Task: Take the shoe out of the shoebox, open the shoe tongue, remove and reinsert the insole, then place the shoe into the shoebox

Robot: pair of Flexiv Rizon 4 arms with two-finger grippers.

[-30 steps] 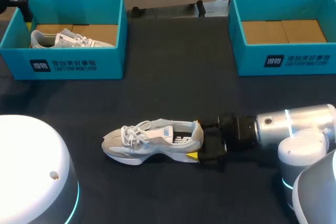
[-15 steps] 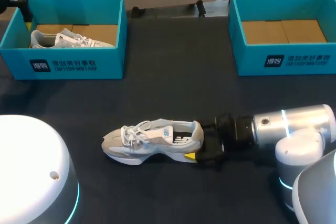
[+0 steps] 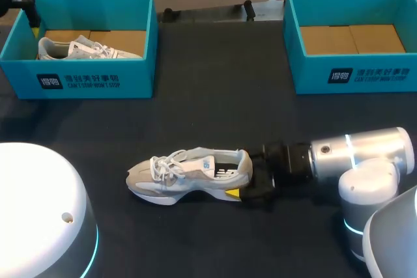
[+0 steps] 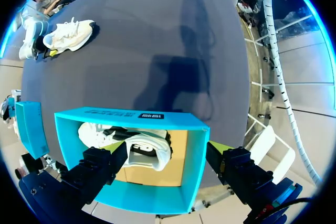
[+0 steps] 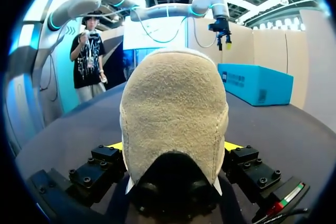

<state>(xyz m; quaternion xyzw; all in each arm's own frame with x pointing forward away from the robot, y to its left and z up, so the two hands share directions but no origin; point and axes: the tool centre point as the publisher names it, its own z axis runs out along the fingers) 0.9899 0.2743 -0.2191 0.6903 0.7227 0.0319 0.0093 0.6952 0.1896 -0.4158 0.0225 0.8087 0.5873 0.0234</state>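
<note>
Right wrist view | right gripper jaws wide, straddling shoe heel | left gripper jaws wide above shoebox

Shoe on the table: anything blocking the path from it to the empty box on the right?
Nothing visible. The shoe lies mid-table with the right gripper at its heel; only bare dark table lies between it and the empty box. Just the box's front wall to lift over.
</note>
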